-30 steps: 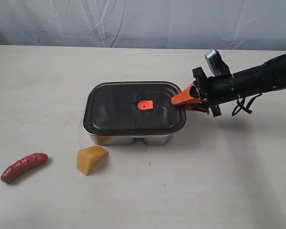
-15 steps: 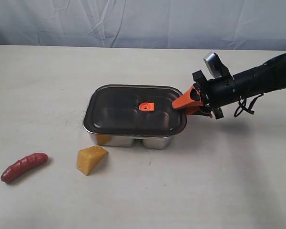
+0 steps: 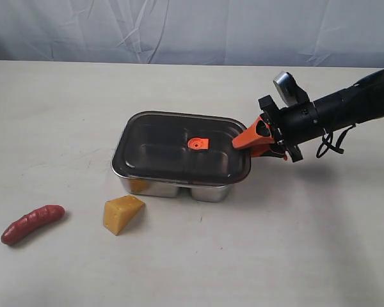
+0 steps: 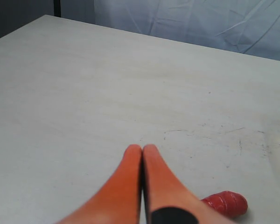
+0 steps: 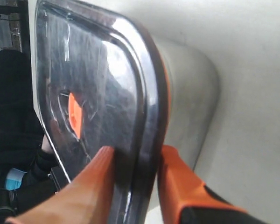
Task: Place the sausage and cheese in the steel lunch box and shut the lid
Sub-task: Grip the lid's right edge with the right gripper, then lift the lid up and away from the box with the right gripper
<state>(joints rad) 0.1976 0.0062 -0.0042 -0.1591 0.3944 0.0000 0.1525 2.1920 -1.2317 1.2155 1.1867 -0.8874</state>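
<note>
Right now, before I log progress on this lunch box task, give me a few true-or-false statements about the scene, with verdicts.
1. The sausage lies on the table. True.
2. The cheese is inside the steel lunch box. False: it sits on the table, outside the box.
3. The right gripper pinches the lid at its edge. False: its fingers are around the edge, but not yet closed on it.
4. The left gripper is open. False: its fingers are pressed together, holding nothing.
</note>
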